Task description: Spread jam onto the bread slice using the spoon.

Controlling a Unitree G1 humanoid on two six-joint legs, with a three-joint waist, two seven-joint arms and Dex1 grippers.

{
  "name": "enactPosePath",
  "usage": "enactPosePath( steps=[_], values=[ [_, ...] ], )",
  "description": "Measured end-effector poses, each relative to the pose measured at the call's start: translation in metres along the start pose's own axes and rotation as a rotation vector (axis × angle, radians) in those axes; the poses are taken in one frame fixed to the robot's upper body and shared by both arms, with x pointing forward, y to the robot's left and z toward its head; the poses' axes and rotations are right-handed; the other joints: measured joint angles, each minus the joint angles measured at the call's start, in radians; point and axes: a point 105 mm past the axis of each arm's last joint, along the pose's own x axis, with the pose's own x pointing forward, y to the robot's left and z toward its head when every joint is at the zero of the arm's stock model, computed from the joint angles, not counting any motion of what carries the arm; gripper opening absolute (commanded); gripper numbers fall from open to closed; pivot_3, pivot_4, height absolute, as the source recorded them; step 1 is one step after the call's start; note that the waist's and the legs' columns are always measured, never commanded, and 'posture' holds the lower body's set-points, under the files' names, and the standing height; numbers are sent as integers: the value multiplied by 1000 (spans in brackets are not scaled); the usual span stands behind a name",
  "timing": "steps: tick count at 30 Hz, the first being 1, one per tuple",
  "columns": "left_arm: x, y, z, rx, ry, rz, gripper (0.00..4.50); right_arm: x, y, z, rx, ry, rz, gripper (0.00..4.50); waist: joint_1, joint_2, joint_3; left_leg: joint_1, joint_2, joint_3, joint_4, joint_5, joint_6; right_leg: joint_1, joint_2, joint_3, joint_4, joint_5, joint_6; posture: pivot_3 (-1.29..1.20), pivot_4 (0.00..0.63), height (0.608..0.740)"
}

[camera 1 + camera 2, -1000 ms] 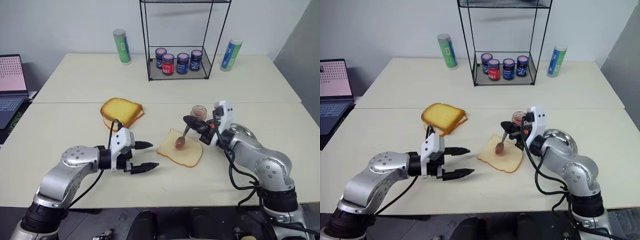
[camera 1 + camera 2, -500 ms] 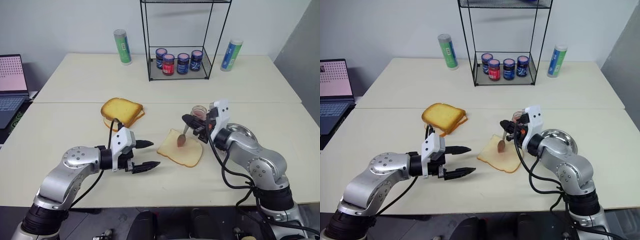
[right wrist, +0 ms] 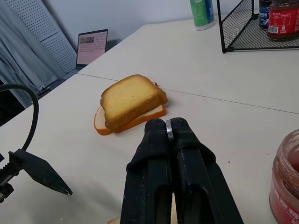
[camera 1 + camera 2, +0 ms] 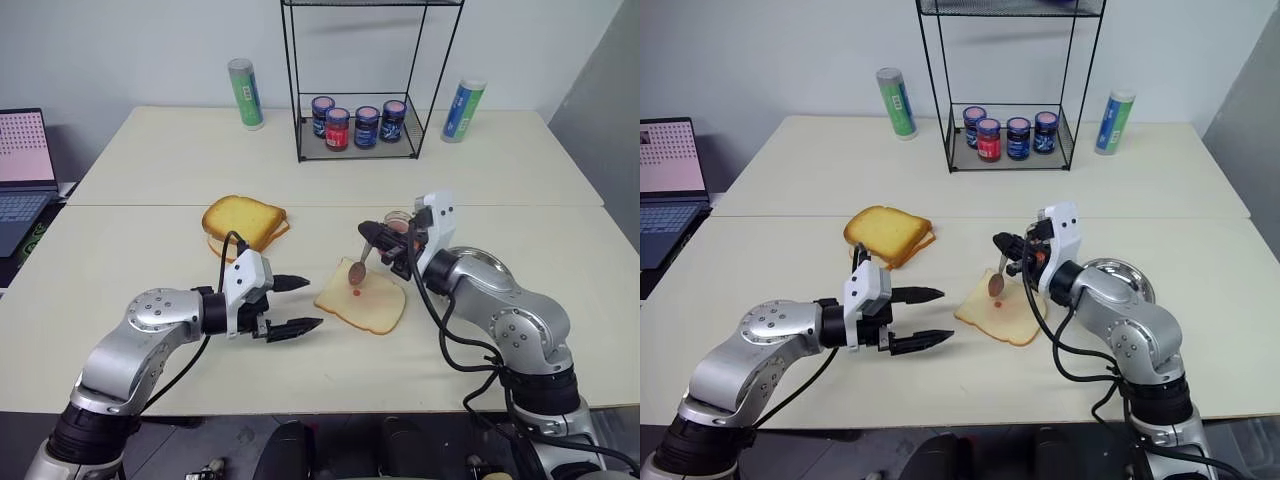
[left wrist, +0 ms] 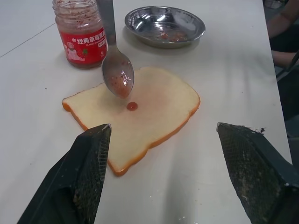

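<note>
Spoon (image 5: 117,74) hangs pinched in your right gripper (image 4: 372,236), bowl just above the bread slice (image 5: 140,112), handle cut off in the left wrist view; left gripper (image 4: 297,304) spread beside it; jam (image 5: 80,32) behind.

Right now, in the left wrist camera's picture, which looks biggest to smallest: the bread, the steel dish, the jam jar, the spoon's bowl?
1. bread slice
2. steel dish
3. jam jar
4. spoon bowl

The dish and the jar stand farther from the camera than the bread, so their true sizes may compare differently.
</note>
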Motion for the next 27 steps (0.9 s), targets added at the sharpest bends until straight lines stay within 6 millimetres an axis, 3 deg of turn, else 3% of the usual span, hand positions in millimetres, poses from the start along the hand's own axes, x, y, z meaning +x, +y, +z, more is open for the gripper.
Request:
enactPosePath(
  steps=[5,11,18,27],
  values=[
    [1,0,0,-1,-5,0,3784,3,2,0,20,-12,0,75,0,0,0,0,0,0,0,0,0,0,0,0,0,0,0,0,150,740],
    [2,1,4,10,-12,-3,3784,10,-10,-23,62,46,-71,75,0,0,0,0,0,0,0,0,0,0,0,0,1,0,0,0,150,740],
    [2,2,3,5,-9,-1,3784,-4,-20,-29,65,55,-103,75,3,-1,0,0,-1,0,1,0,0,0,0,0,1,0,0,0,150,740],
    [5,6,3,3,-5,-7,3784,-41,-35,-26,90,63,-199,75,24,-1,-1,0,-1,0,1,0,0,1,-1,0,0,0,0,0,150,740]
  ],
)
